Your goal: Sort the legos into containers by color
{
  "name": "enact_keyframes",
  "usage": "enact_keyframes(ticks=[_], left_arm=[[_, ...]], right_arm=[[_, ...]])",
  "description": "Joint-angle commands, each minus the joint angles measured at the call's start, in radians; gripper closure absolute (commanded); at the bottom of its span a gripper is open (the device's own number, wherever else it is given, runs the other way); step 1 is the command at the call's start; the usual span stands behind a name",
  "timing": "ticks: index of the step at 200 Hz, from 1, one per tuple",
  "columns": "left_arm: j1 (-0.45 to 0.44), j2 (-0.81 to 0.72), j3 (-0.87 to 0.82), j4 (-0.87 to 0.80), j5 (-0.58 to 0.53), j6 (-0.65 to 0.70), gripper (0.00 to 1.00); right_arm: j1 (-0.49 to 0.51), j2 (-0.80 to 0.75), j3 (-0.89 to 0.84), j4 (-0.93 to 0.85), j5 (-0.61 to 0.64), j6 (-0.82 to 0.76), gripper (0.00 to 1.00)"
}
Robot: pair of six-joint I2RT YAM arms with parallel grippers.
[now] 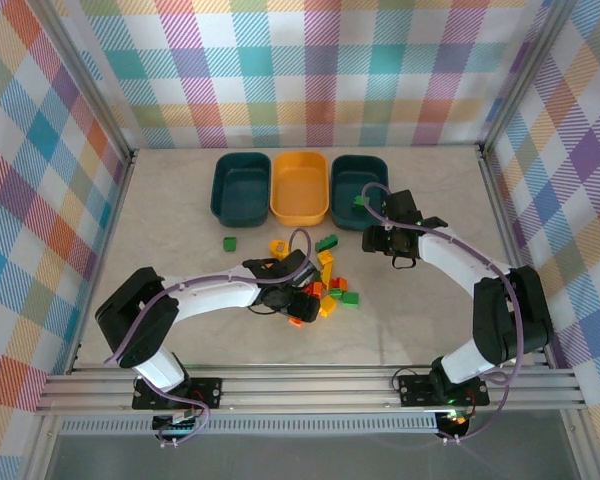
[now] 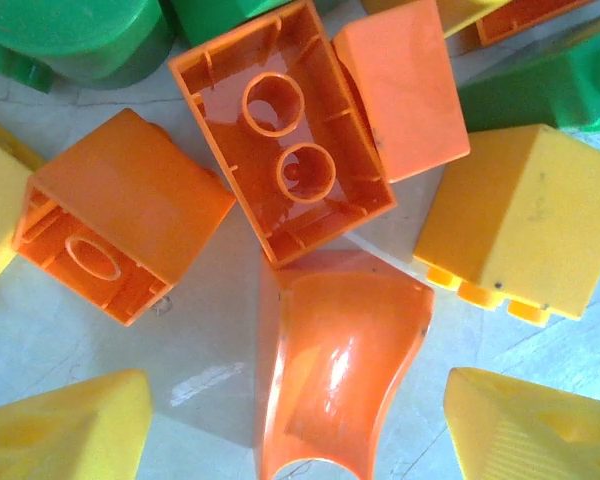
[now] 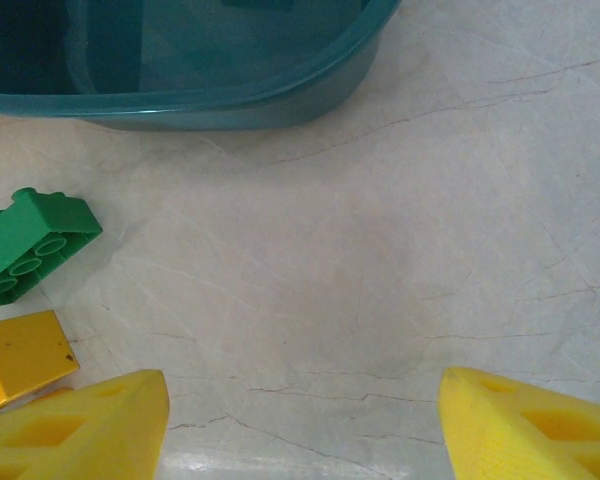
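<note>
Three tubs stand in a row at the back: a dark teal one (image 1: 240,188), a yellow-orange one (image 1: 300,187) and a second dark teal one (image 1: 360,178) holding a green brick (image 1: 361,200). The lego pile (image 1: 328,285) of yellow, red-orange and green bricks lies mid-table. My left gripper (image 1: 300,297) is low in the pile and open. Its yellow fingers (image 2: 70,430) straddle a curved orange piece (image 2: 335,360); an upturned orange brick (image 2: 285,130) lies just beyond. My right gripper (image 3: 300,430) is open over bare table in front of the right teal tub (image 3: 180,100).
A lone green brick (image 1: 229,243) lies left of the pile. Another green brick (image 3: 30,245) and a yellow one (image 3: 20,355) lie left of my right gripper. Checked walls and a metal frame surround the table (image 1: 180,220).
</note>
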Motion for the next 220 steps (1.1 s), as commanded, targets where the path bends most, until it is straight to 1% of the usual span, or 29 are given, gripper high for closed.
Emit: enact_keyframes(ticks=[1,19,55,99,133,163,185,204,220], left_arm=[[-0.004,-0.027,-0.027,-0.002,0.002,0.059,0.25],[-0.004,-0.012,-0.035,0.023,0.026,0.060,0.27],[-0.004,0.003,-0.048,0.091,0.062,0.043,0.27],[-0.005,0.014,-0.062,0.116,0.051,0.031,0.30],[-0.009,0.030,-0.064,0.104,0.029,0.035,0.34],[-0.030,0.050,-0.047,0.073,-0.025,0.046,0.37],[-0.045,0.064,-0.026,0.051,-0.063,0.048,0.46],[-0.054,0.059,-0.016,0.048,-0.069,0.050,0.58],[-0.062,0.040,-0.018,0.036,-0.062,0.052,0.66]], right_arm=[[0.005,-0.016,-0.002,0.006,-0.020,0.025,0.29],[0.005,-0.027,-0.011,0.003,-0.019,0.031,0.29],[0.005,-0.033,-0.025,0.006,-0.026,0.049,0.29],[0.005,-0.035,-0.008,-0.003,-0.016,0.045,0.29],[0.005,-0.044,-0.016,-0.007,-0.008,0.037,0.29],[0.005,-0.055,-0.034,-0.001,-0.003,0.035,0.29],[0.005,-0.060,-0.042,0.004,-0.002,0.035,0.29],[0.005,-0.064,-0.046,0.005,0.003,0.030,0.29],[0.005,-0.072,-0.044,0.000,0.013,0.020,0.29]])
